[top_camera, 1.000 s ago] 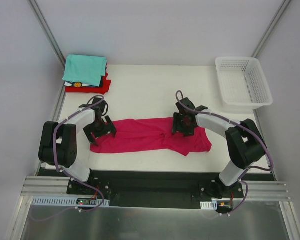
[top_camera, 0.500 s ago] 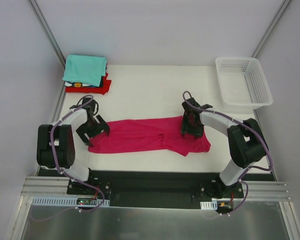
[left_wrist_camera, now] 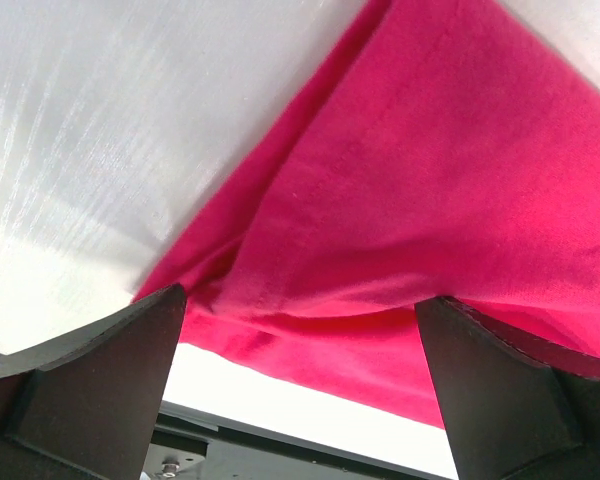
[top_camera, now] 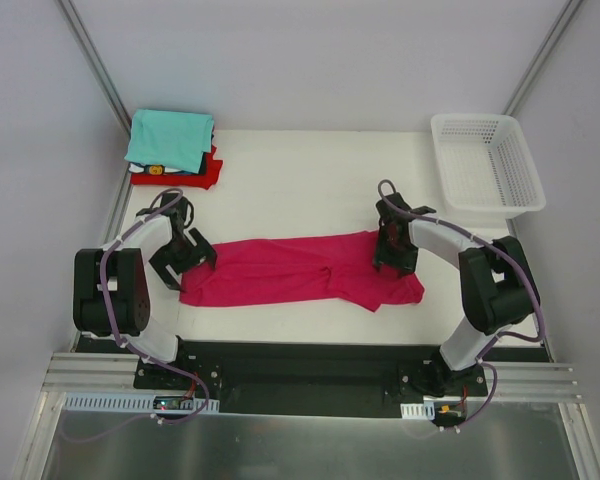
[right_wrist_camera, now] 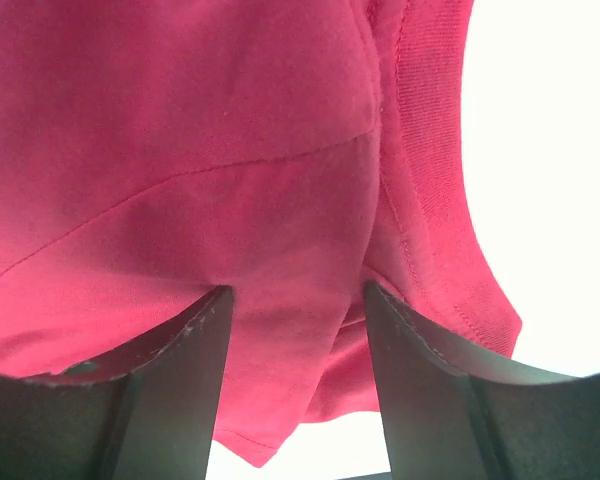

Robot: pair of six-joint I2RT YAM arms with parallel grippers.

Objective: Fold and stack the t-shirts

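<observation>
A large magenta-pink t-shirt lies stretched sideways across the near half of the table. My left gripper is low over its left end, open wide, and in the left wrist view a layered edge of the cloth lies between the fingers. My right gripper presses down on the shirt's right end. In the right wrist view its jaws stand apart with a fold of pink cloth between them. The teal t-shirt tops a folded stack with the red one at the back left.
A white mesh basket stands at the back right corner. Metal frame posts rise at both back corners. The black base rail runs along the table's near edge, just below the shirt.
My left gripper stayed over the shirt's left end. My right gripper moved right toward the shirt's right end, and its jaws narrowed a little.
</observation>
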